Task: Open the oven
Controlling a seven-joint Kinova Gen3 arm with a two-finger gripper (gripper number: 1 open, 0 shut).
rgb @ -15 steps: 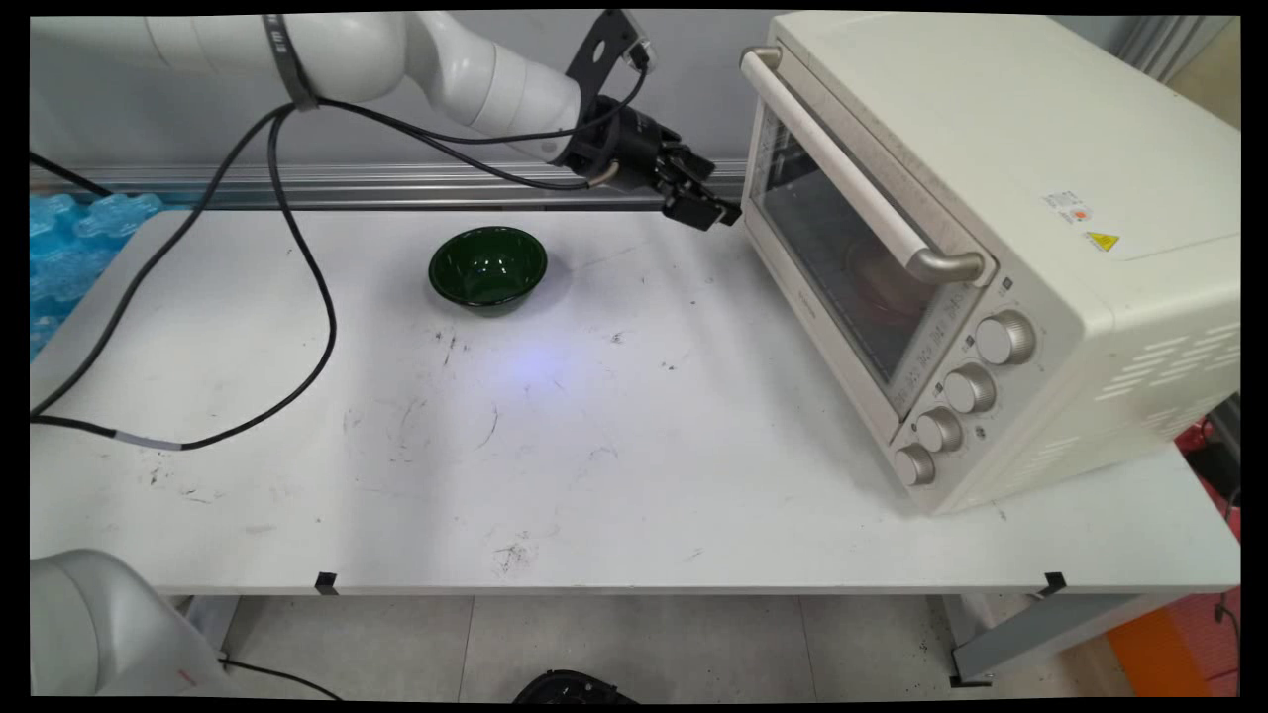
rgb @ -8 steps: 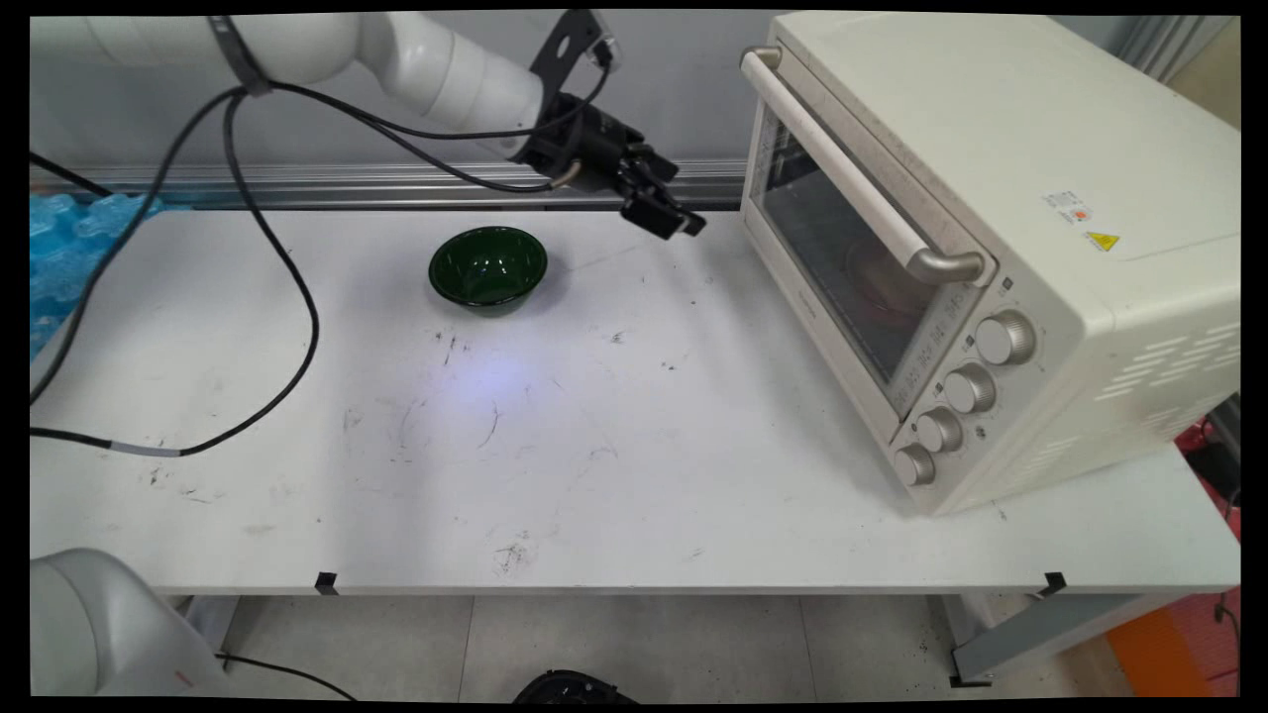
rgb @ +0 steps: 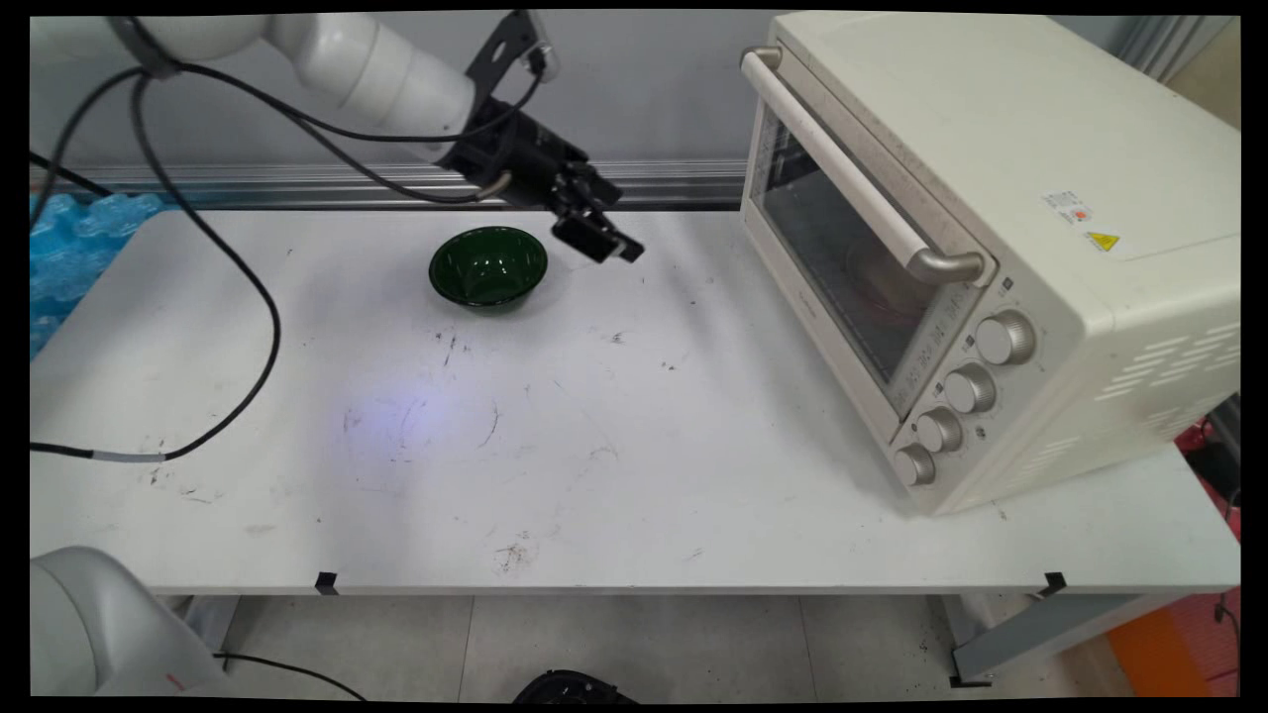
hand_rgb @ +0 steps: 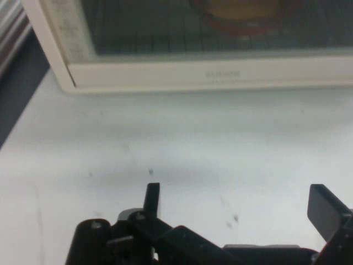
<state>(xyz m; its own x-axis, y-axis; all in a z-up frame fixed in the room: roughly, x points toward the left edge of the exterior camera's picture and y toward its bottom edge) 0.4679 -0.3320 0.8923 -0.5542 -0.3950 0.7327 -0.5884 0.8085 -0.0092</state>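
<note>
My black gripper (rgb: 606, 248) hangs above the table's far side, just right of a dark green bowl (rgb: 487, 267), and it holds nothing. In the hand view the gripper (hand_rgb: 237, 201) stands open, its fingers (hand_rgb: 152, 200) spread wide over bare white table. A cream toaster oven (rgb: 991, 248) stands at the right with its glass door shut. The oven door (hand_rgb: 198, 33) fills the top of the hand view, and a reddish round dish (hand_rgb: 242, 14) shows dimly through the glass.
Black cables (rgb: 238, 287) hang from the arm and loop over the table's left part. Blue packing material (rgb: 59, 248) lies beyond the table's left edge. The oven's long handle (rgb: 852, 178) and its several knobs (rgb: 966, 391) face the table's middle.
The gripper has drawn back to the left, away from the oven door and toward the green bowl, dropping a little. The cables swung left with the arm.
</note>
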